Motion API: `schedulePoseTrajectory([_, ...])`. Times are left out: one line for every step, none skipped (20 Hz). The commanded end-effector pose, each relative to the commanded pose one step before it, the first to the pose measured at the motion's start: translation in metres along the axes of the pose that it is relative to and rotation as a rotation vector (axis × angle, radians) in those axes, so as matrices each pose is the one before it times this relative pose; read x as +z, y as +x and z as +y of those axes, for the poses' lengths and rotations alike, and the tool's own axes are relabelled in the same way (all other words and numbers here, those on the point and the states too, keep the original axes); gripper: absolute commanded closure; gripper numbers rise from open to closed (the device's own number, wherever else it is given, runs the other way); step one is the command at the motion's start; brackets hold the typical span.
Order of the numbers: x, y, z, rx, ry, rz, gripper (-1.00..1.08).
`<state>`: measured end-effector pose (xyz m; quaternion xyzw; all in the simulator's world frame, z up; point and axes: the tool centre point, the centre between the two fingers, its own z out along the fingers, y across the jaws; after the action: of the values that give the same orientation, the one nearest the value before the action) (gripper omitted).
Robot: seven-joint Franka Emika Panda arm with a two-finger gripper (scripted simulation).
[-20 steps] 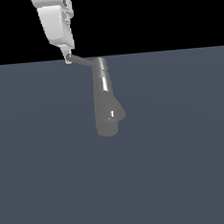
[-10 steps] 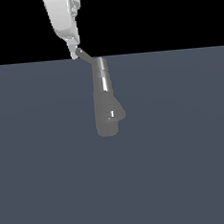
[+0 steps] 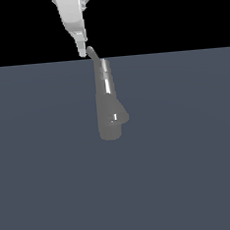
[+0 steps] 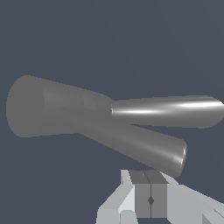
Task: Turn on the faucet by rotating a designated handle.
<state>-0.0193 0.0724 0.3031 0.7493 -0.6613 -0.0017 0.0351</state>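
The grey glossy faucet [image 3: 108, 103] stands upright in the middle of the exterior view, with a side bulge [image 3: 120, 117] near its base. The thin handle [image 3: 92, 55] sticks out from its top cap, up and toward the exterior view's left. My gripper [image 3: 83, 52] comes down from above and its tip touches the handle's outer end. In the wrist view the fingers [image 4: 142, 192] are pressed together with nothing between them, next to the near end of the faucet's handle. The handle is the grey rod running down and to the right there.
A flat dark blue-grey floor [image 3: 191, 169] spreads all around the faucet. Nothing else stands on it. The background above is black.
My gripper has moved toward the exterior view's right and leaned more upright. The handle has swung with it, from pointing to the left to pointing steeply up and left.
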Motion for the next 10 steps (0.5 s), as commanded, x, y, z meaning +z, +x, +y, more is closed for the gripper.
schedulePoseTrajectory([-0.00132, 0.01811, 0.00012, 0.00772, 0.00318, 0.00065, 1.08])
schedulePoseTrajectory([0.00059, 0.00722, 0.0005, 0.00083, -0.00108, 0.00024, 1.08])
schedulePoseTrajectory([0.00066, 0.00723, 0.00045, 0.00092, -0.00121, 0.00028, 1.08])
schedulePoseTrajectory([0.00059, 0.00715, 0.00048, 0.00083, -0.00108, 0.00025, 1.08])
schedulePoseTrajectory([0.00059, 0.0071, 0.00047, 0.00083, -0.00108, 0.00025, 1.08])
schedulePoseTrajectory([0.00059, 0.00705, 0.00045, 0.00083, -0.00108, 0.00025, 1.08])
schedulePoseTrajectory([0.00059, 0.00699, 0.00044, 0.00083, -0.00108, 0.00026, 1.08])
schedulePoseTrajectory([0.00059, 0.00693, 0.00042, 0.00083, -0.00107, 0.00026, 1.08])
schedulePoseTrajectory([0.00059, 0.00686, 0.00041, 0.00083, -0.00107, 0.00026, 1.08])
schedulePoseTrajectory([0.00059, 0.00678, 0.00039, 0.00083, -0.00107, 0.00026, 1.08])
